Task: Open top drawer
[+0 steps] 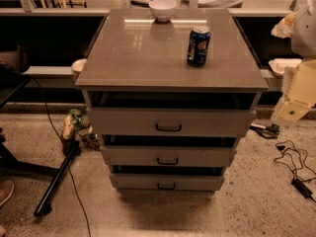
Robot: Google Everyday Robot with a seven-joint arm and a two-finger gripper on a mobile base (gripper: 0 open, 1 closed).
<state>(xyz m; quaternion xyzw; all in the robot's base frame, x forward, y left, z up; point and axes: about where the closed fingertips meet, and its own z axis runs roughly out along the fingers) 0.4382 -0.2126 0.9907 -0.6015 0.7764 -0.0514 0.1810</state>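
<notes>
The grey three-drawer cabinet [170, 53] stands in the middle of the camera view. The top drawer [123, 122] is the widest and tallest front, just under the cabinet top, with a dark gap above it. Its small dark loop handle [169, 127] sits at its centre. Two narrower drawers [128, 157] lie below it. My gripper [292, 108] is the cream-coloured part at the right edge, with the arm above it. It hangs to the right of the top drawer, well apart from the handle and touching nothing.
A blue soda can [198, 46] and a white bowl [162, 9] stand on the cabinet top. On the floor lie a black pole [57, 181] and a snack bag [78, 122] at the left, and cables [296, 174] at the right.
</notes>
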